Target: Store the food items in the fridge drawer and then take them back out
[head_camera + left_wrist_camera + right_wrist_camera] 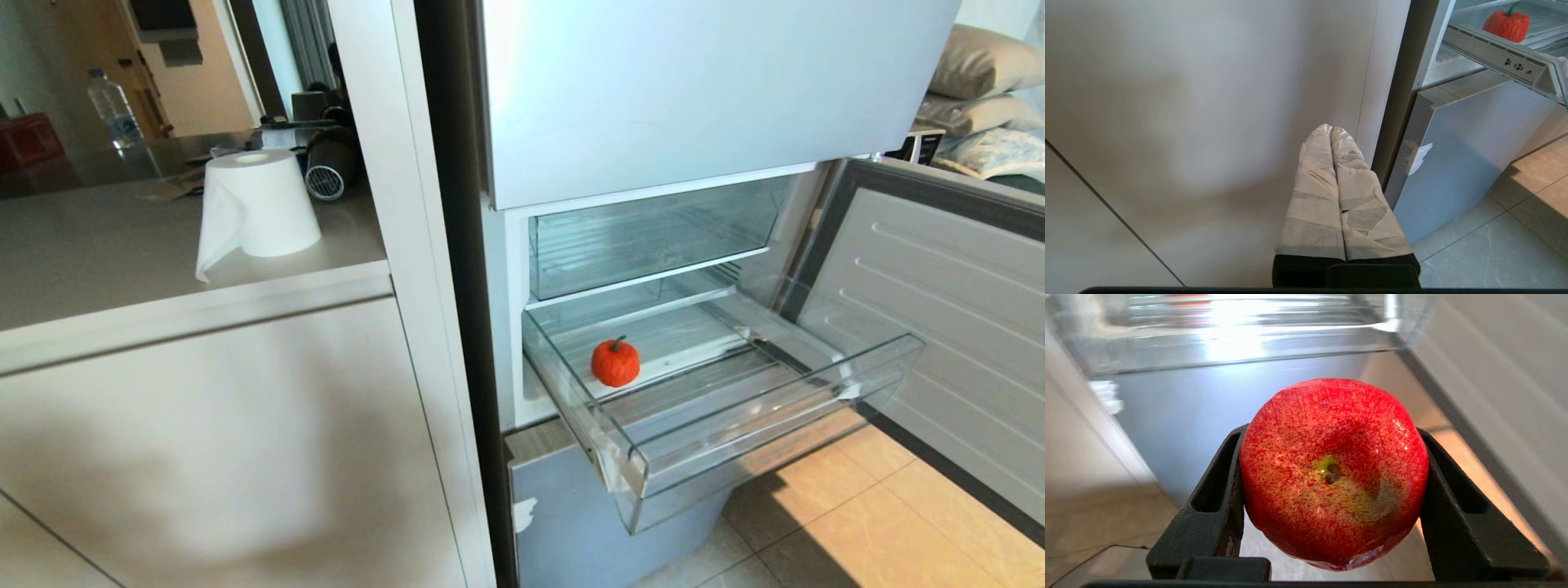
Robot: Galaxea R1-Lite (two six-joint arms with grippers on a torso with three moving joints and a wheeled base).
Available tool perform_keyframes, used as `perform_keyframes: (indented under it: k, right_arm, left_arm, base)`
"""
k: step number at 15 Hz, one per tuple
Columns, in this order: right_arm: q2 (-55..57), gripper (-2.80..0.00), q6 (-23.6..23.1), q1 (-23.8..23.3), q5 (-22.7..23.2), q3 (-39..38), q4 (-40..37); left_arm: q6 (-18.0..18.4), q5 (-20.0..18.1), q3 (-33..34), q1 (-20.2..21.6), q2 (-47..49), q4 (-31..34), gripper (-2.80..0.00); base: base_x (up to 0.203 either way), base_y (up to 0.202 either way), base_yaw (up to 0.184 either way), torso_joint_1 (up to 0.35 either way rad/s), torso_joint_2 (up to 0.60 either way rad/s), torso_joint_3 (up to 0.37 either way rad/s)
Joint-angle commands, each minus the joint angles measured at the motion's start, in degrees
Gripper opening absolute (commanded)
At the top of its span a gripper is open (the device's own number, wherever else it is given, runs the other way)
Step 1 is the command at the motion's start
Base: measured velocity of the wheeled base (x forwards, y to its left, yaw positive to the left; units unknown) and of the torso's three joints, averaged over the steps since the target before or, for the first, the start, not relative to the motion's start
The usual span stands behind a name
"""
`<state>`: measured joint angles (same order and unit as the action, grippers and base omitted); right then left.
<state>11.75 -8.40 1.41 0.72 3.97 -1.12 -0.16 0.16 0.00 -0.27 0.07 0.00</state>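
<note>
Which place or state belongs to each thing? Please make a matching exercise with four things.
Things:
1. pumpkin
2. apple
3. paper roll
4. left gripper

Places or states:
A. on the counter
B. shut, holding nothing
C. inside the open drawer
D. held in the right gripper

Pairs: 1-C, 2-D, 3-A, 4-B
</note>
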Motion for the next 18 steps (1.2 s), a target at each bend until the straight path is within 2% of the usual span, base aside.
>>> perform_keyframes:
  k: [1, 2, 5, 14, 18]
  right_arm:
    - [-9.9, -2.80, 0.4, -0.8, 1.4, -2.8, 0.2]
    - [-11.7, -2.80, 0.9, -1.1, 1.7, -3.3, 0.6]
    - [-11.7, -2.80, 8.4, -1.4, -0.8, -4.0, 1.4]
    - [-11.7, -2.80, 8.4, -1.4, -0.8, -4.0, 1.4]
    - [-11.7, -2.80, 8.4, -1.4, -0.8, -4.0, 1.3]
  left_arm:
    - [0.0, 0.0, 0.0, 0.0, 0.0, 0.0, -2.80]
    - [0.0, 0.0, 0.0, 0.0, 0.0, 0.0, -2.80]
    - [0.0, 0.0, 0.0, 0.0, 0.0, 0.0, -2.80]
    - [0.0, 0.0, 0.0, 0.0, 0.0, 0.0, -2.80]
    - [0.0, 0.0, 0.0, 0.0, 0.0, 0.0, -2.80]
  base:
    - [0.000, 0.000, 0.000, 0.000, 0.00, 0.000]
    - [0.000, 0.000, 0.000, 0.000, 0.00, 0.000]
    - [0.000, 0.000, 0.000, 0.000, 0.00, 0.000]
    - [0.000, 0.000, 0.000, 0.000, 0.00, 0.000]
    - [0.000, 0.005, -0.158, 0.003, 0.00, 0.004]
